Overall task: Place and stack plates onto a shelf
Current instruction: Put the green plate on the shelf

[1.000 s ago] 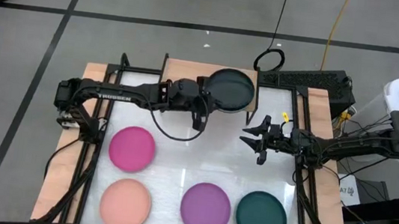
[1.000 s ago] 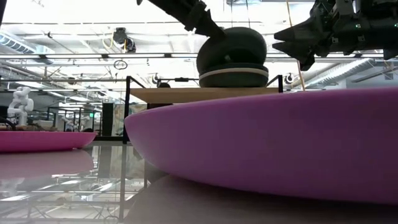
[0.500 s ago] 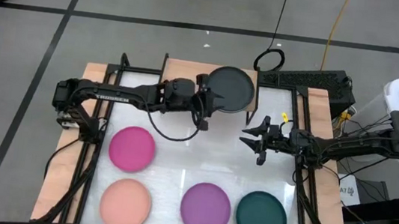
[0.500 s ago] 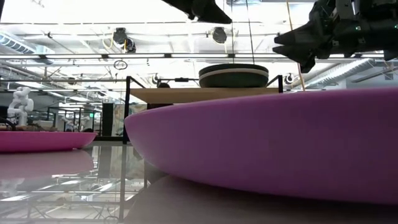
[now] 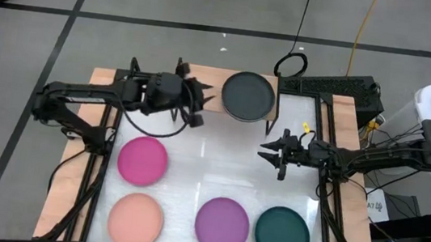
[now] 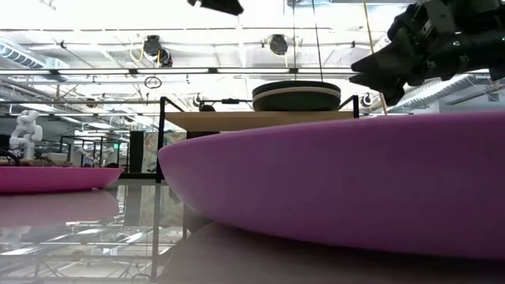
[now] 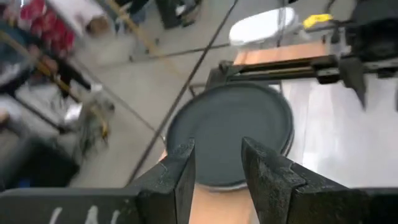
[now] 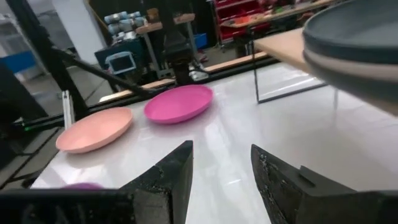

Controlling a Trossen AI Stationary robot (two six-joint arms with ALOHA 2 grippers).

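While both arms hang above the desk (image 5: 194,163), I see a stack of plates (image 5: 247,97) sitting on the right half of the shelf (image 5: 204,77) at the far edge. A charcoal plate tops the stack, and from the low view a beige plate (image 6: 297,91) shows as a pale band just beneath it, with dark ones under that.

My left gripper (image 5: 198,103) is in the air over the left part of the shelf, beside the stack and apart from it. Its jaws are released and hold nothing; the left wrist view shows the two fingers (image 7: 177,177) spread, with the charcoal plate (image 7: 230,134) beyond them.

My right gripper (image 5: 270,152) hovers over the right middle of the desk, in front of the shelf, jaws released and empty as well. Its wrist view looks across the white top toward the magenta plate (image 8: 178,102) and the salmon pink plate (image 8: 94,129), with the edge of the stack near at hand.

Four plates lie flat on the desk, each apart from the others. The magenta plate (image 5: 143,160) is at the left, the salmon pink plate (image 5: 136,220) is nearer the front edge, and the purple plate (image 5: 222,223) and a dark teal plate (image 5: 282,235) lie along the front to the right.
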